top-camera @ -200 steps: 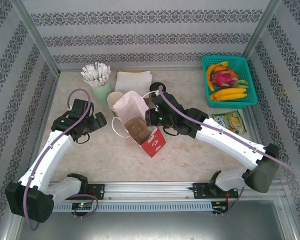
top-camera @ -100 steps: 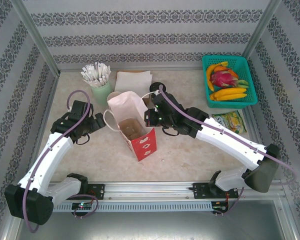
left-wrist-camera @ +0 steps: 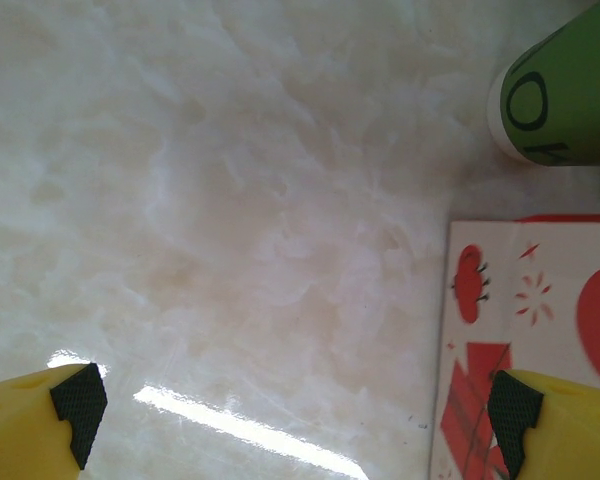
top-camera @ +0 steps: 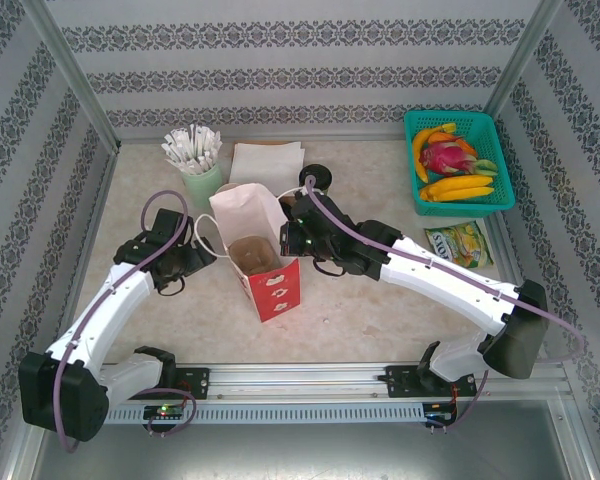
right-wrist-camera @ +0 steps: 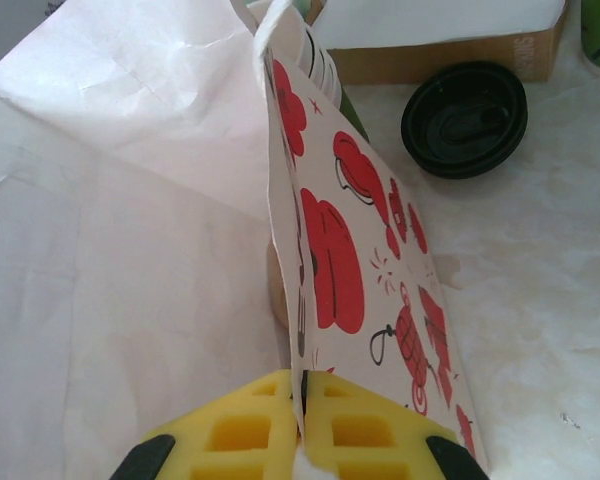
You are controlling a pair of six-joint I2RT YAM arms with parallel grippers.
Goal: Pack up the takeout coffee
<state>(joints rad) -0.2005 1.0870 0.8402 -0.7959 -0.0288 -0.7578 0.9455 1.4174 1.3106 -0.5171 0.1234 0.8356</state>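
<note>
The takeout coffee (top-camera: 318, 177) stands behind the bag, near the napkins. From above and in the right wrist view I see a round black lid (right-wrist-camera: 465, 118) lying loose on the table. The white paper bag (top-camera: 252, 250) with red prints stands upright and open at mid-table, with its brown inside showing. My right gripper (top-camera: 298, 238) is shut on the bag's right wall (right-wrist-camera: 325, 260), its yellow fingers (right-wrist-camera: 360, 430) pinching the paper edge. My left gripper (top-camera: 193, 252) stands open just left of the bag, over bare table (left-wrist-camera: 280, 250). Its right fingertip (left-wrist-camera: 510, 435) overlaps the bag's printed side (left-wrist-camera: 540, 330).
A pale green cup of white sticks (top-camera: 200, 170) stands at the back left beside white napkins (top-camera: 267, 160). A green cup base (left-wrist-camera: 565, 95) stands just behind the bag. At the right are a teal fruit basket (top-camera: 412, 150) and a snack packet (top-camera: 460, 243).
The bag has swung round, its red bottom moving left and nearer to me, and its mouth now faces up more. My right gripper moved left with it. The left gripper stayed beside the bag.
</note>
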